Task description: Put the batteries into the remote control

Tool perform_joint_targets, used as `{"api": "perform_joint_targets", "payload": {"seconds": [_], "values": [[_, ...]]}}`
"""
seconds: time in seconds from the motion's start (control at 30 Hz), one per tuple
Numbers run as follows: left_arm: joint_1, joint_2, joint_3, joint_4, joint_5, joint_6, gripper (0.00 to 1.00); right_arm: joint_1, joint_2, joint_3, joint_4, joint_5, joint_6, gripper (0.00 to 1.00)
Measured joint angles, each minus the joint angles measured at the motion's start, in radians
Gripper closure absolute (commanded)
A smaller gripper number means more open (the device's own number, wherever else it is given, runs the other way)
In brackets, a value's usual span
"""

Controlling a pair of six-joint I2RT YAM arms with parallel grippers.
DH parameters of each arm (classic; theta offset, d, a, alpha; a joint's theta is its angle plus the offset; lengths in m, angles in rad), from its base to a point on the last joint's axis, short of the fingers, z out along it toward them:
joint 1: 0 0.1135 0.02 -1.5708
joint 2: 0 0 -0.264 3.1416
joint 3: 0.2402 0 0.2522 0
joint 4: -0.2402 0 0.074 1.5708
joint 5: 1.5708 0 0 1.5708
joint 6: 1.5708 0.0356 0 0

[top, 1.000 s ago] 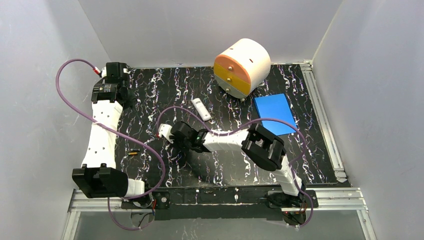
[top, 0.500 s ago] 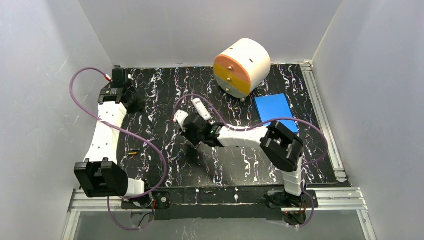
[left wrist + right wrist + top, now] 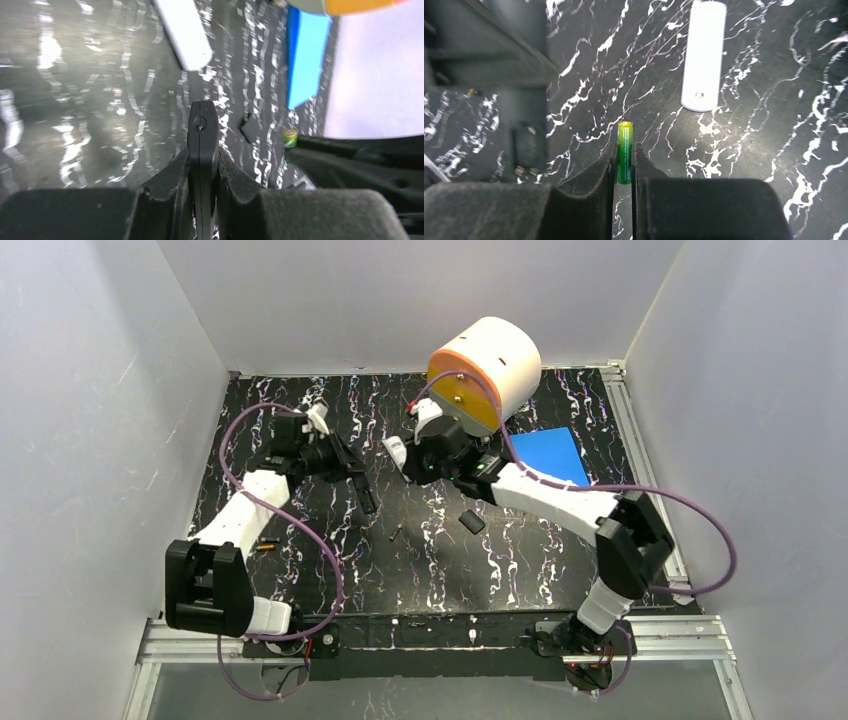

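At the far left we see an orange-yellow battery (image 3: 265, 546) lying next to a dark battery on the table (image 3: 520, 560). Beside it, the left gripper (image 3: 202, 160) is clenched on a slim black remote (image 3: 202, 130) turned edgewise. Further right, the right gripper (image 3: 625, 157) pinches a green battery (image 3: 625, 137) just beside a white remote (image 3: 704, 55) lying flat, with a blue box (image 3: 545, 452) beyond.

Your left claw (image 3: 202, 161) is pinching a black remote (image 3: 202, 129) edgewise, arm reaching forward; your right claw (image 3: 624, 162) is clamping a green battery (image 3: 625, 149), arm stretching forward and leftward.
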State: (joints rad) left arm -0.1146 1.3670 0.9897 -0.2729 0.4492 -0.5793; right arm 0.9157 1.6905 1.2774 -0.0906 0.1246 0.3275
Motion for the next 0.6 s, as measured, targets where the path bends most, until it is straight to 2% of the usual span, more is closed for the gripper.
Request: {"api": "perform_joint_targets", "payload": {"seconds": [0.1, 0.3, 0.6], "values": [[-0.051, 0.001, -0.091, 0.173, 0.092, -0.056, 1.00, -0.032, -0.084, 0.000, -0.039, -0.011, 0.061, 0.83], [-0.096, 0.031, -0.109, 0.437, 0.196, -0.182, 1.00, -0.037, -0.206, 0.003, -0.113, -0.038, 0.132, 0.82], [-0.127, 0.085, -0.104, 0.552, 0.202, -0.350, 1.00, -0.037, -0.193, 0.057, -0.262, -0.069, 0.190, 0.81]]}}
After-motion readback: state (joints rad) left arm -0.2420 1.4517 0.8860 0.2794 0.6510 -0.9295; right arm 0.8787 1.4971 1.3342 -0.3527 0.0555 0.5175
